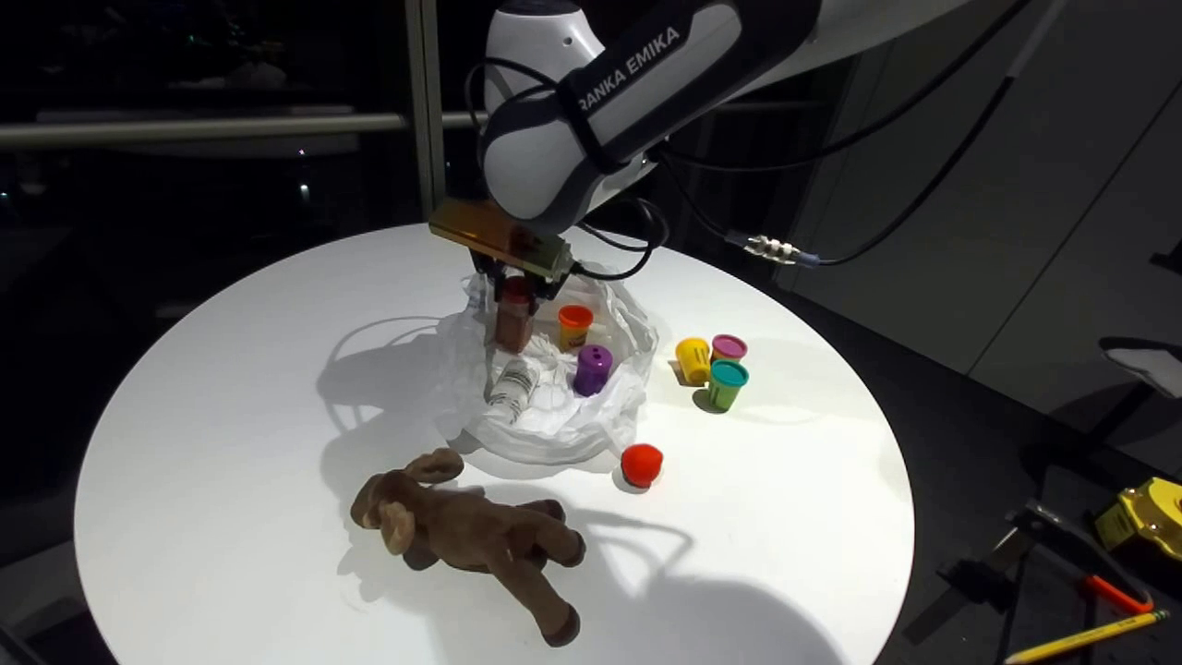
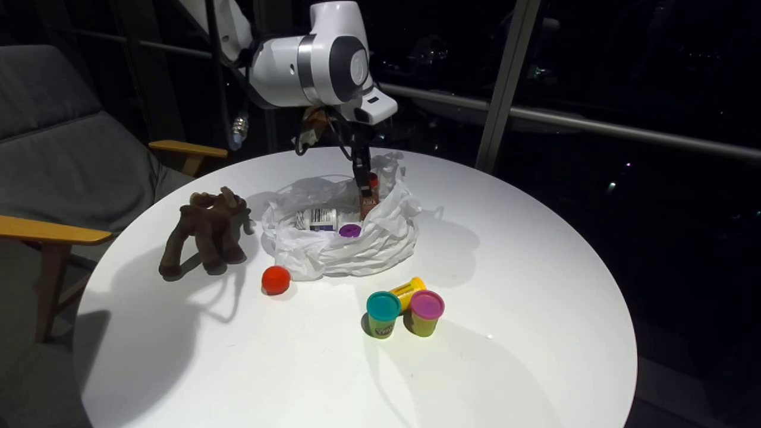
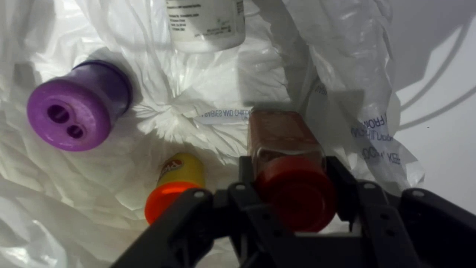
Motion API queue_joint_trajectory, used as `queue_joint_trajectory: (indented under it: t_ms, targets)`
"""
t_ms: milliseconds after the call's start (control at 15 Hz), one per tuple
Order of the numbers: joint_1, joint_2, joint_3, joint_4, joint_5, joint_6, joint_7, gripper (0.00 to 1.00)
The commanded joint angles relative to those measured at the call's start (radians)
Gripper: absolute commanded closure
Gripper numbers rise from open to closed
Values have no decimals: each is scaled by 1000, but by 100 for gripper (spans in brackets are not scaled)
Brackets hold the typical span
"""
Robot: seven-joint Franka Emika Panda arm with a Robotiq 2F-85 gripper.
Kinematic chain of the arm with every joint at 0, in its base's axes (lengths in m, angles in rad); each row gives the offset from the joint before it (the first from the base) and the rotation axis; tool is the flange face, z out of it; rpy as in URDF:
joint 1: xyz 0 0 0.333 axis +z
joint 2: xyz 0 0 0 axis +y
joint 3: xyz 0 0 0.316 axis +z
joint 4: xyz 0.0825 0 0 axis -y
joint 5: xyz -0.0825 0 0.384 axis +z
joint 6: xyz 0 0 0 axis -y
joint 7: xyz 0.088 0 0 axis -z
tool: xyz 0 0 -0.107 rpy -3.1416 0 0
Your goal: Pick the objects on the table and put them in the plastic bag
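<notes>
Pale letters on the white-and-dark robot arm (image 1: 660, 69) are reading "RANKA EMIKA", the start being hidden. In the wrist view, blue print on the crinkled, whitish translucent plastic bag (image 2: 362, 258) is running flipped, with "BABIES AND CHILD" on its floor and "FROM" on a fold. "Pla" is showing on the logo of a yellow tub with an orange lid (image 3: 178, 178). A white plastic bottle (image 3: 210, 26), lying on its side, is carrying fine dark print, too small to read. These two and a purple container with two lid holes (image 3: 68, 113) are sitting inside the bag.

The tool (image 3: 291, 178) is gripping a clear, brown-filled jar with a red cap (image 3: 282, 130), upright within the bag; whether its base is touching is unclear.

The bag is gaping toward the far edge of the round white counter (image 1: 203, 416). A brown floppy plush animal (image 1: 476, 531) is lying between it and the near edge, a red ball (image 1: 641, 465) just beside the bag. Toward the right edge, a yellow tub (image 1: 693, 362), a magenta-lidded tub (image 1: 729, 348) and a teal-lidded tub (image 1: 726, 390) are clustering.
</notes>
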Motion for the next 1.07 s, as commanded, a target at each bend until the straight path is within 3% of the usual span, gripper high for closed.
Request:
queue_joint_trajectory:
  t_ms: [0,200,400,667,1000]
  targets:
    - [-14,38,21,105,27,-121,-53,21]
    - [-25,-4,51,90,36,-249,-111,1]
    - [-20,-97,56,0,40,-256,-112,0]
    - [-20,-269,73,-208,40,-209,-131,0]
    - [-73,-405,159,-447,95,-177,-405,0]
